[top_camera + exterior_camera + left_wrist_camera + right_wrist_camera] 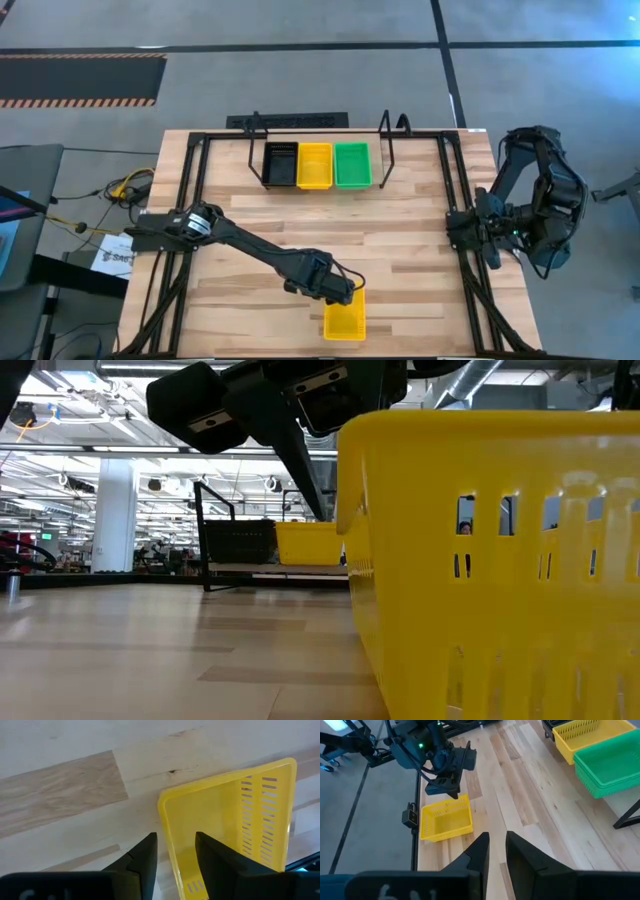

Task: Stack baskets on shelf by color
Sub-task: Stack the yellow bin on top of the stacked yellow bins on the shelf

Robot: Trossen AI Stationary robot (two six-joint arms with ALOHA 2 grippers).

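Observation:
A yellow basket (345, 318) (230, 815) sits on its bottom on the wooden table, close to the near edge. My left gripper (350, 292) (176, 855) is above its far end, pointing steeply down and open. One finger stands outside the basket's left side wall and one inside, with a gap on either side. On the shelf (386, 160) at the far side, black (280, 165), yellow (314, 165) and green (352, 165) baskets stand side by side. My right gripper (497, 847) waits raised at the table's right edge, open with nothing between its fingers.
Black metal rails (190, 200) run along the table's left and right sides. Bare wooden tabletop (400, 240) lies between the shelf and the near basket. The basket fills the right of the low view (500, 560), with the shelf (270, 570) seen behind it.

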